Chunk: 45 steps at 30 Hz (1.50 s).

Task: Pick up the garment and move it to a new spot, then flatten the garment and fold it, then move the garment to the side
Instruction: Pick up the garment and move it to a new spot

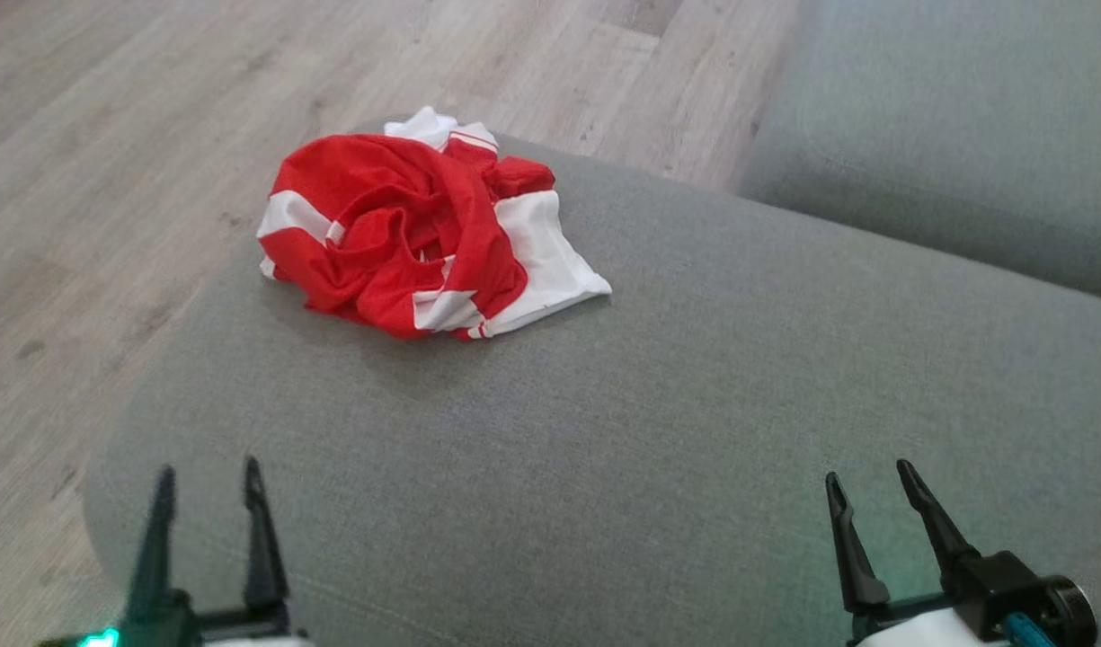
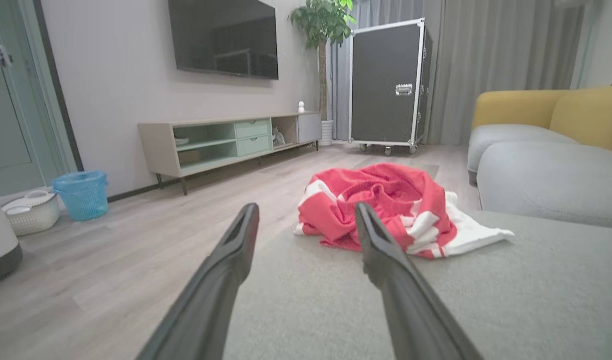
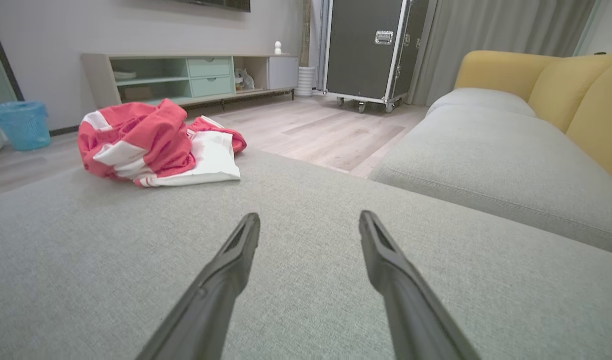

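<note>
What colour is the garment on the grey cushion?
The garment is red with white stripes and a white panel, clearest in the head view.

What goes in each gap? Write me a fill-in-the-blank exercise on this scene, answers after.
1. The garment is white and ____.
2. It lies crumpled on a cushion coloured ____.
3. Both pairs of jaws stand ____, holding nothing.
4. The bin on the floor by the wall is ____.
Missing words: red; grey; open; blue.
</note>
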### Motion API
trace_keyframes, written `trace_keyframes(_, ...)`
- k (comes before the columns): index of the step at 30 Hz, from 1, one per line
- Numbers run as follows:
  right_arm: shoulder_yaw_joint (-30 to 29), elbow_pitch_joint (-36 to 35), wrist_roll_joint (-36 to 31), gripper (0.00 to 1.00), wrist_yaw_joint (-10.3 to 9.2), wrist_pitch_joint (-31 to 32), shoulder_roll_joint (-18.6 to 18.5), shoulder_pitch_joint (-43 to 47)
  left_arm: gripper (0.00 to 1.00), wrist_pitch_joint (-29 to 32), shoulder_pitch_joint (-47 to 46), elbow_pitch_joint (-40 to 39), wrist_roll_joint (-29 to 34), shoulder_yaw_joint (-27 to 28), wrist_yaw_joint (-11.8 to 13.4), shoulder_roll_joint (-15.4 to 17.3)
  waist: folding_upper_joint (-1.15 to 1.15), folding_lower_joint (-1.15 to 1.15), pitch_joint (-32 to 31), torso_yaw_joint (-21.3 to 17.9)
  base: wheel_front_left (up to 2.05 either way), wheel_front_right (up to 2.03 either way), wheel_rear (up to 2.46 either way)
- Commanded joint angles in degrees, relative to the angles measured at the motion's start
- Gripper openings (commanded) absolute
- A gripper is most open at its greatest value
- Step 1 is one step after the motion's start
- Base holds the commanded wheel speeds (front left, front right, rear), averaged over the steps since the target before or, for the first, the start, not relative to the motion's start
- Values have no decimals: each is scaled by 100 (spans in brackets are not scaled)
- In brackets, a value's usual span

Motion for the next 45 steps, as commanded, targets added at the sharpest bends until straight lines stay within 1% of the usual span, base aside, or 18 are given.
trace_keyframes(1,108,-206,-61,100,-4,-69,-63,-172,100,-55,-415,-240,-21,231,25,42,0,0,155,-78,0,0,0)
trace_keyframes(3,79,-252,-202,100,-4,-69,-76,-239,100,-55,-559,-387,-32,309,64,35,0,0,384,-148,0,0,0)
trace_keyframes(4,73,-292,-279,100,-4,-69,-167,-326,100,-55,-888,-473,-44,412,70,71,0,0,616,-225,0,0,0)
trace_keyframes(5,73,-292,-279,100,-4,-69,-167,-326,100,-55,-888,-473,-44,412,70,71,0,0,616,-225,0,0,0)
trace_keyframes(7,88,-342,-319,100,-4,-69,-292,-417,100,-55,-1306,-499,-81,542,57,141,0,0,858,-311,0,0,0)
trace_keyframes(9,67,-407,-346,100,-4,-69,-436,-503,100,-55,-1753,-455,-91,606,12,217,0,0,1099,-363,0,0,0)
trace_keyframes(11,31,-477,-364,100,-4,-69,-598,-580,100,-55,-2266,-209,-74,583,-74,314,0,0,1344,-383,0,0,0)
trace_keyframes(13,14,-565,-384,100,-4,-69,-790,-655,100,-46,-2842,291,-115,496,-218,383,0,0,1607,-378,0,0,0)
trace_keyframes(16,-80,-713,-359,100,-4,-69,-1062,-789,100,149,-3893,1341,-206,337,-489,499,0,0,1984,-371,0,0,0)
trace_keyframes(19,-135,-834,-327,100,-4,-69,-1300,-954,100,580,-4856,2347,-210,192,-639,572,0,0,2318,-415,0,0,0)
trace_keyframes(22,-175,-900,-298,100,-4,-69,-1458,-1107,100,1046,-5628,3277,-216,71,-765,606,0,0,2582,-452,0,0,0)
trace_keyframes(26,-170,-949,-298,100,-4,-69,-1560,-1223,100,1518,-6330,4352,-246,10,-846,679,0,0,2830,-551,0,0,0)
trace_keyframes(29,-187,-971,-291,100,-4,-69,-1596,-1314,100,1862,-6604,5030,-232,0,-784,772,0,0,2963,-642,0,0,0)
trace_keyframes(34,-213,-997,-290,100,-4,-69,-1599,-1366,100,1964,-6773,5769,-288,12,-749,840,0,0,3067,-728,0,0,0)
trace_keyframes(35,-215,-994,-290,100,-4,-69,-1596,-1378,64,1881,-6802,5847,-294,0,-776,853,0,0,3077,-740,0,0,0)
trace_keyframes(36,-212,-986,-291,100,-4,-69,-1590,-1391,0,1750,-6831,5897,-301,-15,-818,866,0,0,3081,-752,0,0,0)
trace_keyframes(40,-179,-908,-290,100,-4,-69,-1493,-1420,0,1262,-7016,5985,-265,-102,-852,898,0,0,2928,-782,0,0,0)
trace_keyframes(45,-68,-786,-279,100,-4,-69,-1196,-1420,0,818,-7302,5844,-119,-296,-902,1032,0,0,2407,-941,0,0,0)
